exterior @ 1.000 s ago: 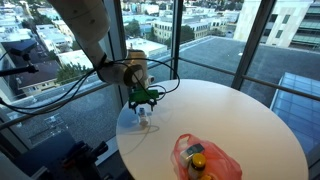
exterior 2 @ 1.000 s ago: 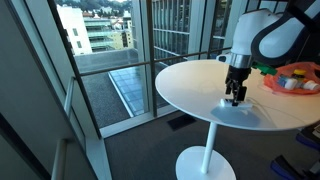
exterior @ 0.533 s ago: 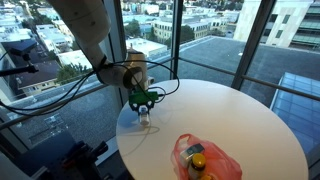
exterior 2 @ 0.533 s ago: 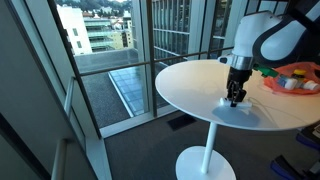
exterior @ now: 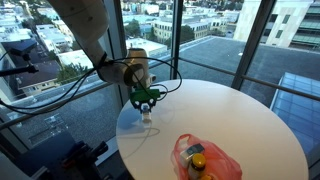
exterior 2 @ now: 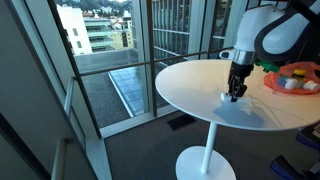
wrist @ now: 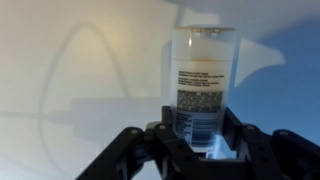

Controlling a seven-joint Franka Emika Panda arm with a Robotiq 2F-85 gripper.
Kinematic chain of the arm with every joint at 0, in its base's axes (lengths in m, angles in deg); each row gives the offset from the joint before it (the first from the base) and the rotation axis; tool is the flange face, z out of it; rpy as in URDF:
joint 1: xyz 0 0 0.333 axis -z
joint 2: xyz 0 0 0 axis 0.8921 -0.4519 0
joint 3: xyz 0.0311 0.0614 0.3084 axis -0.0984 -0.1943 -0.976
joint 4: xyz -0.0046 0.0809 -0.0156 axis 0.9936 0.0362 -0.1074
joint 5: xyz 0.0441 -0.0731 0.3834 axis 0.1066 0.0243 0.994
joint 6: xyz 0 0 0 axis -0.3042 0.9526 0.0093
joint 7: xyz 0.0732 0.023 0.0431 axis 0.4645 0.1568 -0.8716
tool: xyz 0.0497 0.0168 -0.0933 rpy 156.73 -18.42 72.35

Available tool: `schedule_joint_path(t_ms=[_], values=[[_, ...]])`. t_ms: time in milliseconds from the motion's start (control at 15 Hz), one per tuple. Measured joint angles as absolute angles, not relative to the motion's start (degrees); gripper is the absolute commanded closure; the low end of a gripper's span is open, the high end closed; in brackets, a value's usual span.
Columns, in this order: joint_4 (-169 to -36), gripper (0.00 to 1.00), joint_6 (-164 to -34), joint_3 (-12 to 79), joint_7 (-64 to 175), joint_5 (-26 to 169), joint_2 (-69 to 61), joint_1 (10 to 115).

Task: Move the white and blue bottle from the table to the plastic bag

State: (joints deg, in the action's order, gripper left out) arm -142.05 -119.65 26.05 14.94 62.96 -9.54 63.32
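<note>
The white and blue bottle (wrist: 203, 85) stands between my black fingers in the wrist view, its printed label facing the camera. My gripper (wrist: 198, 140) is shut on its lower part. In both exterior views the gripper (exterior: 146, 108) (exterior 2: 235, 96) hangs just above the round white table (exterior: 250, 120) near its edge, with the small bottle (exterior: 146, 112) only a pale spot under the fingers. The plastic bag (exterior: 205, 158), reddish and translucent, lies open on the table towards the other side, also seen as the plastic bag (exterior 2: 293, 78) behind the arm.
Several items, one yellow, lie inside the bag. The table stands on one white pedestal (exterior 2: 206, 150) beside floor-to-ceiling windows (exterior 2: 120, 50). The table edge (exterior: 122, 135) is close to the gripper.
The gripper has closed on the bottle. The bag has not moved.
</note>
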Motion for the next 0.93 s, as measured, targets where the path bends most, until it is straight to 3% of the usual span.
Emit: schedule_joint_path(t_ms=[933], values=[[-147.53,0.74,-107.42,32.47,15.33,63.07,8.13,69.59]])
